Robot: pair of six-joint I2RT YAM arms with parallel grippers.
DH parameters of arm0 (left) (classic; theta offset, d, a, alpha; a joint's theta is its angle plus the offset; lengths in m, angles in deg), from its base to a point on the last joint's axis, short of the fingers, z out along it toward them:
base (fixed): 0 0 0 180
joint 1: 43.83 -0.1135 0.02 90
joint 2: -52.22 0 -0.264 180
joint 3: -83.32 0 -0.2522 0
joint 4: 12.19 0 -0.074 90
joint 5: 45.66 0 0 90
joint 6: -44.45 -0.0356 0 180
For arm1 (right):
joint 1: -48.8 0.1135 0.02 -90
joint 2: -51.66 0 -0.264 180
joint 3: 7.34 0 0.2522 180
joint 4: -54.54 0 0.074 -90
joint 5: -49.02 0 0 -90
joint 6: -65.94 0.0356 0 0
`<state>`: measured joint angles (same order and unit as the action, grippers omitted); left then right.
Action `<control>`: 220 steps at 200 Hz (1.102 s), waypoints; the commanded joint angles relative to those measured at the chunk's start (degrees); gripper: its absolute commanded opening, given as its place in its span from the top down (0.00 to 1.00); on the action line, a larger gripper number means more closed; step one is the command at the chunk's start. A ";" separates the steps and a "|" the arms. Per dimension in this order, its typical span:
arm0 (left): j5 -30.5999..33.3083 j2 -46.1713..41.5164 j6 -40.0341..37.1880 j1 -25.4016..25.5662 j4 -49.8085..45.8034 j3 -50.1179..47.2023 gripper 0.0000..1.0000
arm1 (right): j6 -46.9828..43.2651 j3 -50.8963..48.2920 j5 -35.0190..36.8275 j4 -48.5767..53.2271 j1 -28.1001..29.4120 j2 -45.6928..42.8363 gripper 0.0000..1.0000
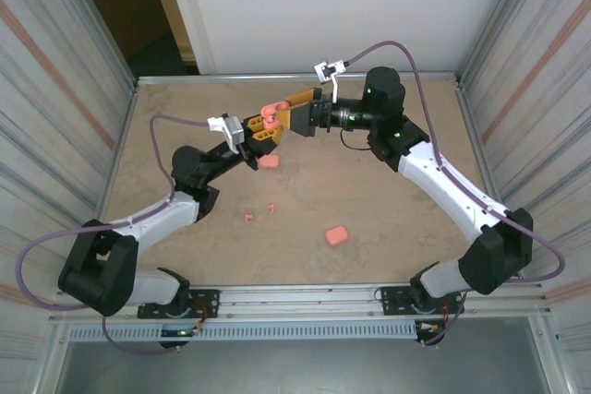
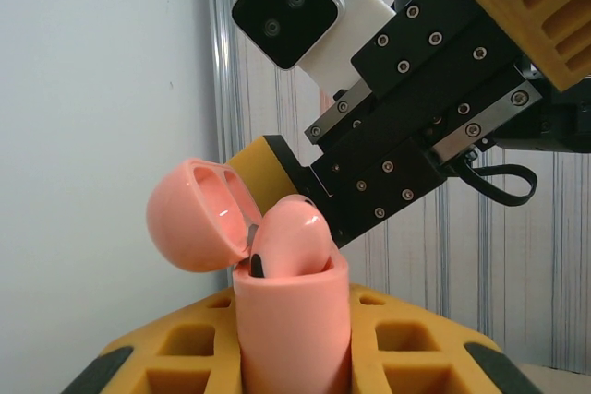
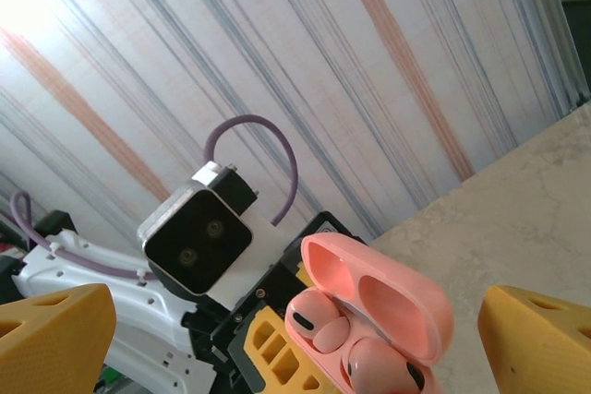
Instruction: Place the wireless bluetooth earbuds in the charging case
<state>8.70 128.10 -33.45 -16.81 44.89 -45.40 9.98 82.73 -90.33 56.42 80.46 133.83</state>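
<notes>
Two tiny salmon-pink plastic earbuds point(image 3: 319, 322) sit in the open pink rounded plastic case point(image 3: 397, 306), clamped upright by my left gripper point(image 1: 261, 131). My right gripper point(image 1: 294, 113) hovers alongside, jaws spread wide. From above I see loose earbuds point(image 1: 249, 217) (plus two spare pink cases point(image 1: 269, 161)) on the beige tabletop point(image 1: 416, 228).

The top external camera is fixed high above and behind the arm bases and looks down on the whole table point(image 1: 388, 200). In that view the charging case point(image 1: 269, 115) appears small, beyond table centre. The left wrist camera point(image 3: 199, 237) sits very near the case and looks along the left gripper point(image 2: 291, 320), with the right wrist camera point(image 2: 295, 6) just behind the case. The right wrist camera faces the case from the opposite side, along the right gripper point(image 3: 295, 339). All three views share the case, and the two wrist views face each other across it.
</notes>
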 commanded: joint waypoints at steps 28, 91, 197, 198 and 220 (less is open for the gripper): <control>-1.01 0.20 0.55 0.31 2.58 2.12 1.00 | 0.50 2.24 -1.97 -1.58 0.80 1.02 0.01; 0.04 0.24 0.47 0.29 2.41 1.95 1.00 | 0.07 2.57 -2.51 -1.66 1.47 1.25 0.01; 0.95 0.37 0.34 0.31 2.28 1.71 1.00 | -0.53 2.32 -4.69 -3.94 1.76 0.62 0.01; 0.98 0.35 0.36 0.31 2.28 1.70 1.00 | -0.50 2.33 -4.65 -3.99 1.75 0.58 0.01; 1.16 0.35 0.30 0.30 2.07 1.72 1.00 | -1.05 1.89 -4.88 -3.98 1.89 -0.05 0.01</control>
<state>8.97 128.10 -33.45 -16.81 45.09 -45.14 9.96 83.67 -92.71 54.70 81.58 134.94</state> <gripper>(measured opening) 0.223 0.994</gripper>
